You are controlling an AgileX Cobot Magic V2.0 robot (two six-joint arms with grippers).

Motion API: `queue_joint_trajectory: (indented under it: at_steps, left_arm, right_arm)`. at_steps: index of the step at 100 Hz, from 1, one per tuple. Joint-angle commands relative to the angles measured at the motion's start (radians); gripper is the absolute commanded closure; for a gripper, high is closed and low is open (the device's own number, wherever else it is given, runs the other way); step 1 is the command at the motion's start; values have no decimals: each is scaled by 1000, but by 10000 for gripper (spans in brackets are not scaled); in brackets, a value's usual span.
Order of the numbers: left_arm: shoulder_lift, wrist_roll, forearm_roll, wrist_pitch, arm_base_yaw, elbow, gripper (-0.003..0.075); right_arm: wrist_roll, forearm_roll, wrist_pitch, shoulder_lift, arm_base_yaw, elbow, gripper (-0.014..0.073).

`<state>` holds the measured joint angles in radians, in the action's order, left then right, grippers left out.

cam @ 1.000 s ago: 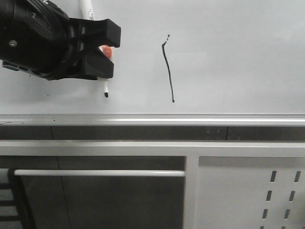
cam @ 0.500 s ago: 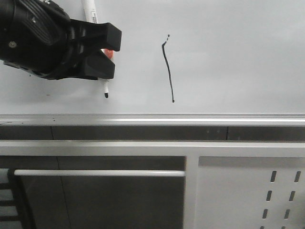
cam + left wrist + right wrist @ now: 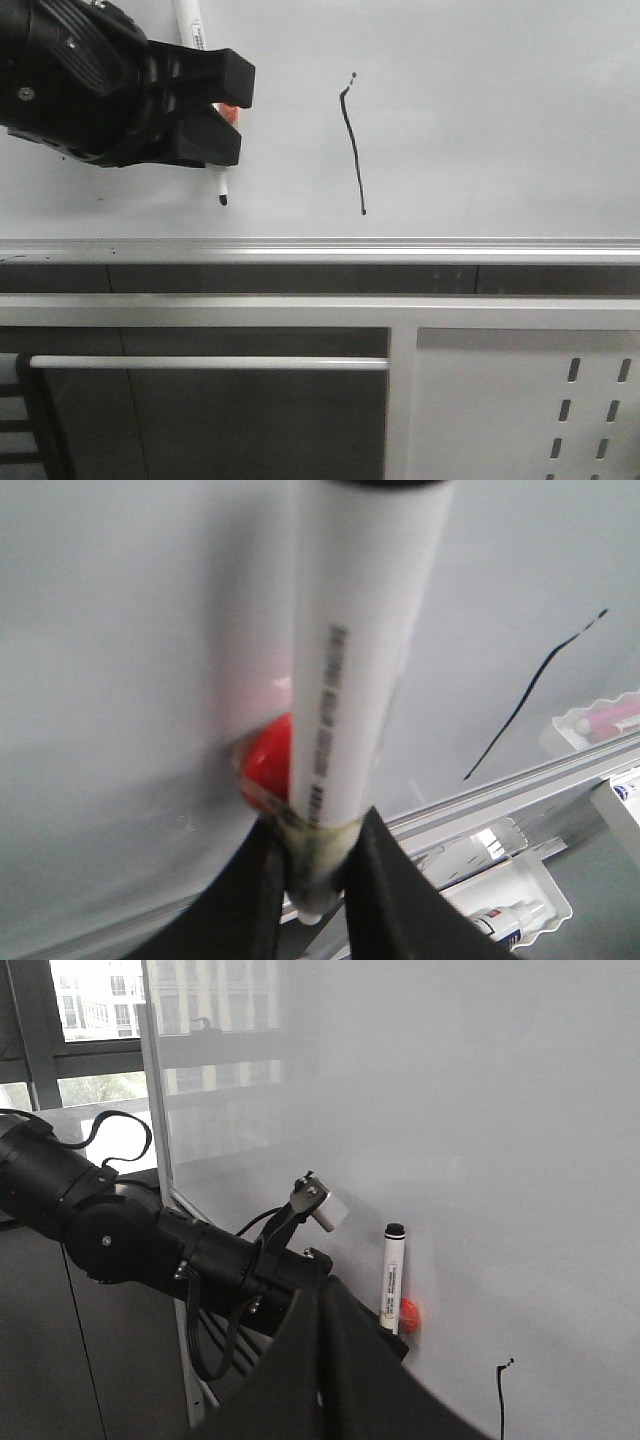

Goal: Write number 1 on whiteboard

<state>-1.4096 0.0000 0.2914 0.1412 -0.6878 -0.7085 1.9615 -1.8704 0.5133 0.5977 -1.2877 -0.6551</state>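
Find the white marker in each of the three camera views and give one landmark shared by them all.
Front view: the marker is upper left, held upright in the left hand, its black tip pointing down in front of the whiteboard.
Left wrist view: its barrel fills the centre, gripped between the fingers.
Right wrist view: it stands right of centre, black cap up.
Shared landmark: the black number 1 stroke, seen in all three.

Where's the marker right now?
In the front view the marker is at the upper left, clamped in the left gripper, its black tip pointing down over the whiteboard, left of the number 1.
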Motion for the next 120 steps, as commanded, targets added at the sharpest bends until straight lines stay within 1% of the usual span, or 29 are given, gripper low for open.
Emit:
queue_joint_trajectory:
  at_steps: [1, 13, 20, 35, 42, 47, 72, 79, 89, 93, 110, 120]
  left_arm:
    - [35, -7, 0, 60, 0, -32, 735]
    - [35, -7, 3, 60, 0, -32, 693]
    - [35, -7, 10, 60, 0, -32, 639]
    - [35, -7, 11, 60, 0, -32, 497]
    - [35, -7, 11, 60, 0, -32, 451]
    - [35, -7, 11, 60, 0, -32, 431]
    - [40, -7, 11, 53, 0, -32, 407]
    - [56, -7, 11, 31, 0, -32, 363]
    - [98, -7, 11, -14, 0, -32, 276]
    - [117, -7, 11, -40, 0, -32, 262]
    - [231, -7, 11, -116, 0, -29, 263]
    - [319, -7, 12, -192, 0, -28, 295]
  right_arm:
    - [1, 14, -39, -1, 0, -25, 673]
    - [1, 14, -39, -1, 0, -25, 673]
    - [1, 14, -39, -1, 0, -25, 673]
    - [1, 14, -39, -1, 0, -25, 672]
    - [1, 14, -39, -1, 0, -25, 673]
    - [1, 14, -39, -1, 0, -25, 673]
    - [1, 14, -39, -1, 0, -25, 673]
    - [1, 14, -39, -1, 0, -25, 672]
    - [1, 14, -39, -1, 0, -25, 673]
    - [1, 14, -39, -1, 0, -25, 673]
    - [1, 14, -39, -1, 0, -25, 673]
    - [1, 14, -39, -1, 0, -25, 673]
